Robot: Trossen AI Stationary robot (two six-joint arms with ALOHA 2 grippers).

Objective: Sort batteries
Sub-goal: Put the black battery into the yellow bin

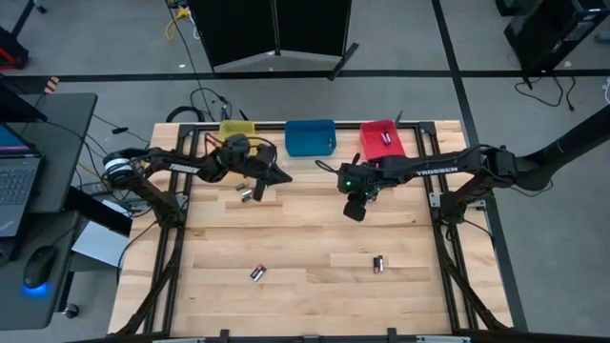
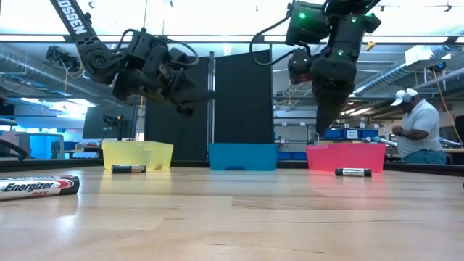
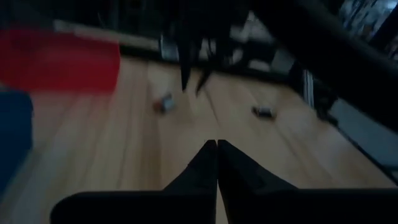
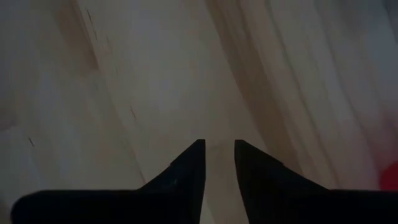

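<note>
High view: left gripper (image 1: 283, 177) shut, empty, near yellow bin (image 1: 237, 128); right gripper (image 1: 354, 211) slightly parted (nothing held), mid-table, batteries (image 1: 256, 272) scattered.

From my remote seat I see a wooden table (image 1: 286, 238) with three bins at its far edge: a yellow bin (image 1: 237, 128), a blue bin (image 1: 310, 137) and a red bin (image 1: 381, 139). Left of the table sits a laptop (image 1: 14, 186) and a mouse (image 1: 38, 267). A person (image 2: 420, 127) stands in the room behind.
</note>
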